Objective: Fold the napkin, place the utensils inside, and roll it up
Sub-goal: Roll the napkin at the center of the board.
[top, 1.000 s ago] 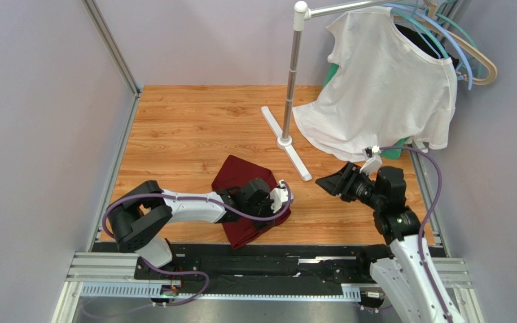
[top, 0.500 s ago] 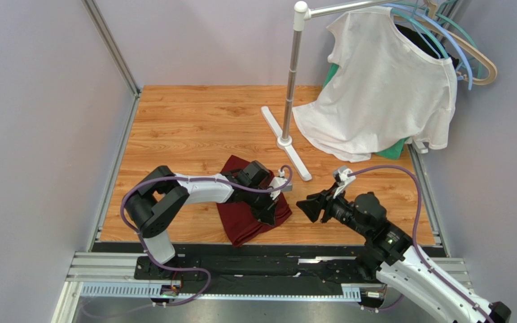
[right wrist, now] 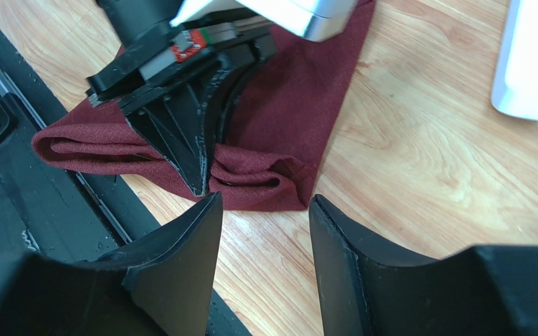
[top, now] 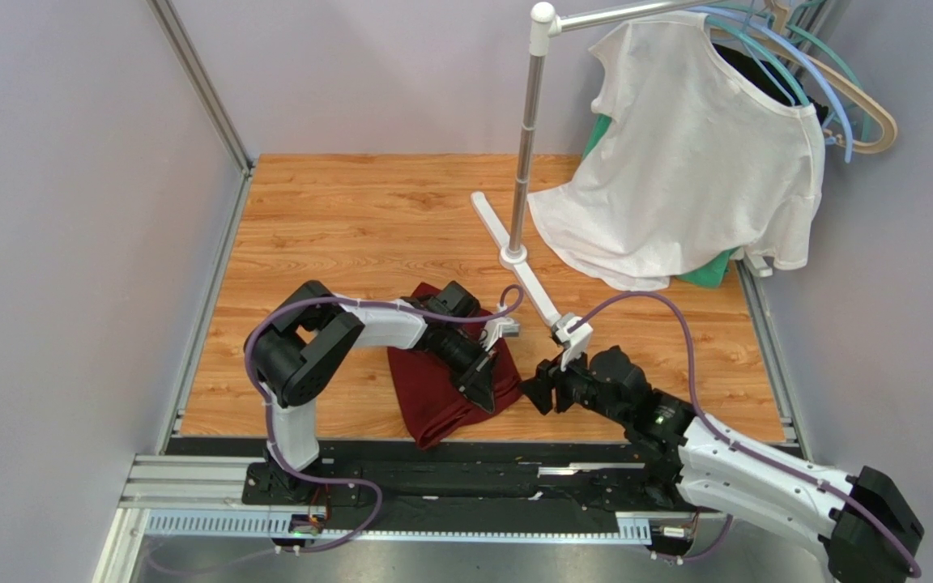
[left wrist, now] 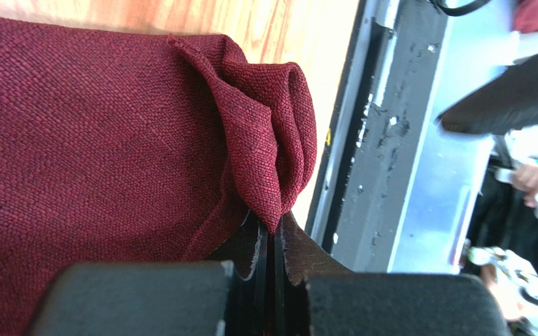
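The dark maroon napkin (top: 429,391) lies folded on the wooden table near its front edge. It fills the left half of the left wrist view (left wrist: 110,126), with a bunched fold at its corner. My left gripper (top: 480,389) is shut on that fold, and the cloth pinches between the jaws (left wrist: 273,236). My right gripper (top: 537,391) hovers open just right of the napkin's corner. In the right wrist view its fingertips (right wrist: 265,201) straddle bare wood a little short of the napkin (right wrist: 293,98) and the left gripper (right wrist: 196,183). No utensils are in view.
A white garment rack's foot (top: 520,258) and pole stand behind the napkin; the foot's end (right wrist: 531,63) shows in the right wrist view. A white T-shirt (top: 690,146) hangs at the back right on hangers. The black base rail (top: 471,480) borders the table's near edge.
My right arm has swung down and left, from mid right of the table to the napkin's right corner. My left gripper has turned in place at the napkin's right edge, still pinching cloth.
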Robot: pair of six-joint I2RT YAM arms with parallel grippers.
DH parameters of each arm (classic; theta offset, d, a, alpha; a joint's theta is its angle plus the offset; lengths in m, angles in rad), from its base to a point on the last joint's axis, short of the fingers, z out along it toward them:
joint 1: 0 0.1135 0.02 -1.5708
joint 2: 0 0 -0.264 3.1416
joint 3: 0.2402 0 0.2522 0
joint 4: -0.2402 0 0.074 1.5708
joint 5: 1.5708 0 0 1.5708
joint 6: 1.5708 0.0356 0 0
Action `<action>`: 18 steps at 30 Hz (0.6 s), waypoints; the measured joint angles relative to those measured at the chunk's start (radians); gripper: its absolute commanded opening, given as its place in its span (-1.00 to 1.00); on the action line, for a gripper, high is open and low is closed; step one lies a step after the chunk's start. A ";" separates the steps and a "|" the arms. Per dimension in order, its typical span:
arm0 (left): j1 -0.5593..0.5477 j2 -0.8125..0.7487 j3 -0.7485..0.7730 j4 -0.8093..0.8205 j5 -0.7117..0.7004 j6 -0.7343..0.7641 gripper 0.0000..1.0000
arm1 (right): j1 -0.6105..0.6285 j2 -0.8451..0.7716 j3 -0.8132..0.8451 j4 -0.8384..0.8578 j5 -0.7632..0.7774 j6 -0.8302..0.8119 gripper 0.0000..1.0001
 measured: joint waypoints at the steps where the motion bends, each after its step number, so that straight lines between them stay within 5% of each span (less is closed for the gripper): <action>1: 0.004 0.010 0.007 -0.008 0.016 0.004 -1.00 | 0.008 0.023 0.000 0.021 -0.001 -0.011 0.07; 18: 0.048 0.095 0.072 -0.110 0.137 0.064 -1.00 | 0.069 0.227 0.032 0.144 -0.045 -0.200 0.06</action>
